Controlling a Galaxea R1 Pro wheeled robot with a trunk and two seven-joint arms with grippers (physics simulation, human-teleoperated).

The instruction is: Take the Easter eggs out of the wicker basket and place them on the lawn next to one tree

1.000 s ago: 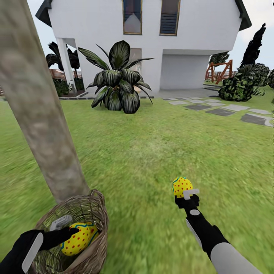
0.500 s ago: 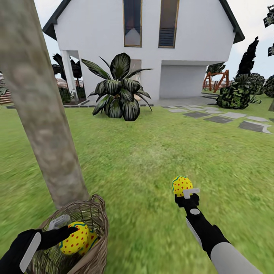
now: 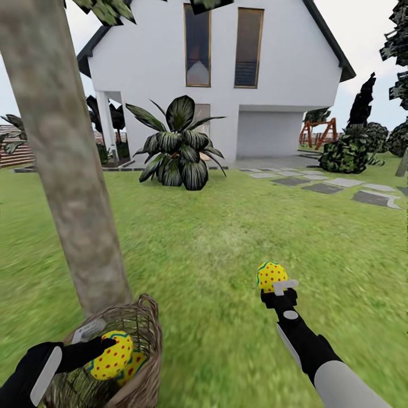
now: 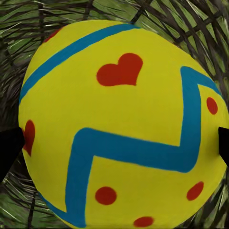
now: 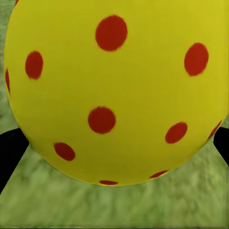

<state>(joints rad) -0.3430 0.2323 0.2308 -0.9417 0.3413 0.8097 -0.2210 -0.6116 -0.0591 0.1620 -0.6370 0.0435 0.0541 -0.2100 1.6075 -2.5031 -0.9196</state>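
Note:
The wicker basket (image 3: 144, 362) stands on the lawn (image 3: 215, 238) at the foot of the tree (image 3: 68, 187), whose thick mottled trunk rises at the left. My left gripper (image 3: 101, 341) is inside the basket, shut on an Easter egg (image 3: 110, 356) (image 4: 119, 124), with dark fingertips (image 4: 7, 148) at its sides. Part of another egg (image 3: 134, 364) peeks out just behind it in the basket. To the right, my right gripper (image 3: 277, 288) is shut on an egg (image 3: 271, 275) (image 5: 114, 86), held above open grass.
A big dark-leaved plant (image 3: 178, 144) grows in front of the white house (image 3: 226, 73). Grey stepping stones (image 3: 340, 190) cross the grass at the right, near dark bushes (image 3: 348, 153). Open lawn stretches between the tree and the stones.
The camera has tilted up, so the whole scene sits lower and more roof shows. The left gripper's egg has risen a little against the basket rim. The right gripper keeps its egg.

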